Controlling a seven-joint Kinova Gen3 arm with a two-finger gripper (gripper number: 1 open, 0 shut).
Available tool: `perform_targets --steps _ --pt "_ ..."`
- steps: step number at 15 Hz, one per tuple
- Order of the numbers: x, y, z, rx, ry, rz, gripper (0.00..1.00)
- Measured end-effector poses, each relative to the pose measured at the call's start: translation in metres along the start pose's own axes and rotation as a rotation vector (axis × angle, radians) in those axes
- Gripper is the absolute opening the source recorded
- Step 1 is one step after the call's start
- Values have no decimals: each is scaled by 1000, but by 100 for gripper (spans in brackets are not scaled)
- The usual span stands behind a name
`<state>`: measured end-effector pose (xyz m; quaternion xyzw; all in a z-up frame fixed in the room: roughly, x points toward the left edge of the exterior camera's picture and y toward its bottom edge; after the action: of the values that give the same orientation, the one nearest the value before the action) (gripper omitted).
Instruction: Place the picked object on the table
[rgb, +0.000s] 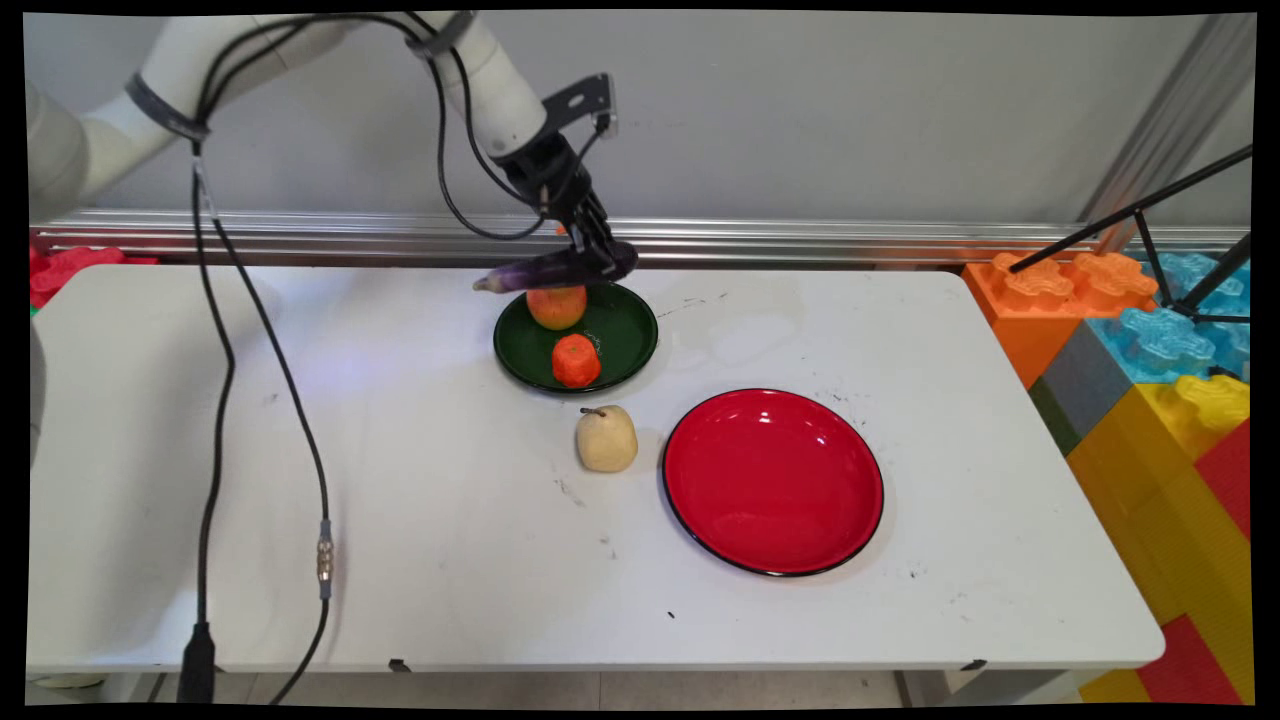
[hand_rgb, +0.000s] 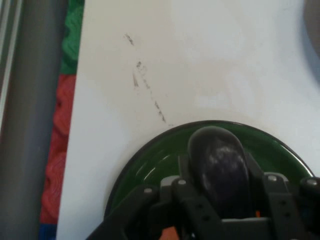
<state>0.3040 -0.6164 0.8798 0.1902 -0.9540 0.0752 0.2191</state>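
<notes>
While the arm reaches down from the upper left, its gripper (rgb: 600, 255) clamps an eggplant (rgb: 556, 270) above the green plate (rgb: 625, 335) holding an apple (rgb: 557, 306) and an orange fruit (rgb: 575, 361).

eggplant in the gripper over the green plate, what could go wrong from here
The eggplant is gripped near one end by the gripper, so it might tilt or slip out. The green plate below already holds an apple and an orange fruit; a dropped eggplant could knock them or roll off toward the pear.
</notes>
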Motion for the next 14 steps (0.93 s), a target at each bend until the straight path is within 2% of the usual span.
perform_targets --steps 3,5,14 --pt "3 19 -29 26 8 -48 0" --pt "3 38 -44 29 12 -86 0" --pt "-10 146 -83 -19 8 -179 0"
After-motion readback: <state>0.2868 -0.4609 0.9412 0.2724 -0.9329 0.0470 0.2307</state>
